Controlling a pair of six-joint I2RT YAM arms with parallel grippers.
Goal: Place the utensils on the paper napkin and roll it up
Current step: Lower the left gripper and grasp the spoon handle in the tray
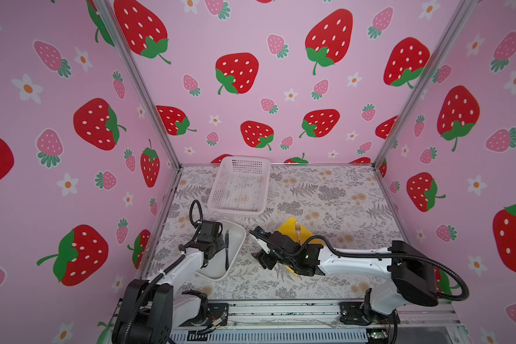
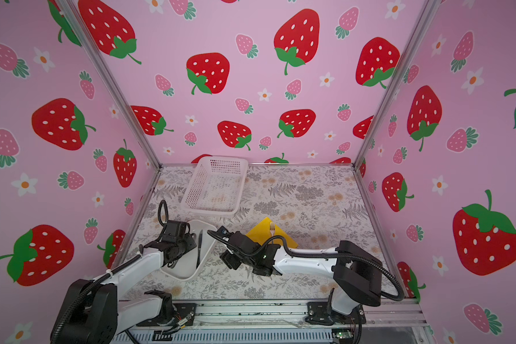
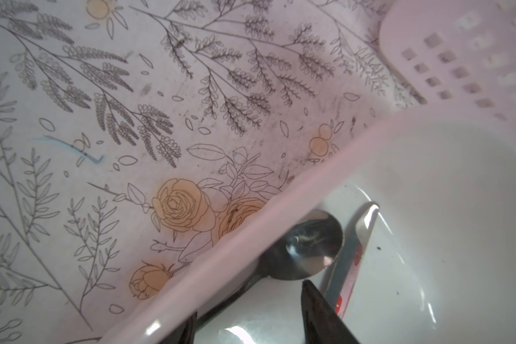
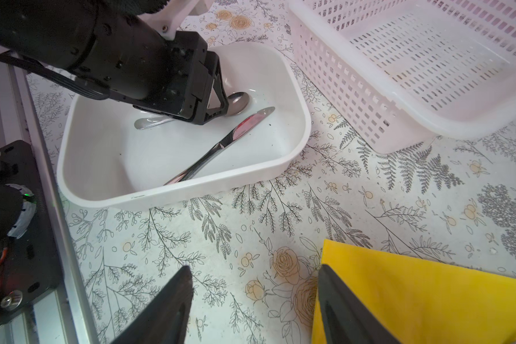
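- Left end effector (image 3: 249, 297), jaws apart, straddles the spoon (image 3: 313, 247) handle in the tray (image 4: 191, 187); the bowl points ahead of it.
- I judge the left side nearer; the napkin (image 1: 286, 228) lies to its right on the surface (image 1: 325, 193).

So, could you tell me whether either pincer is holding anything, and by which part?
Nothing is held. The left pincer stands open astride the handle of the spoon in the tray; the right pincer is open and empty by the napkin.
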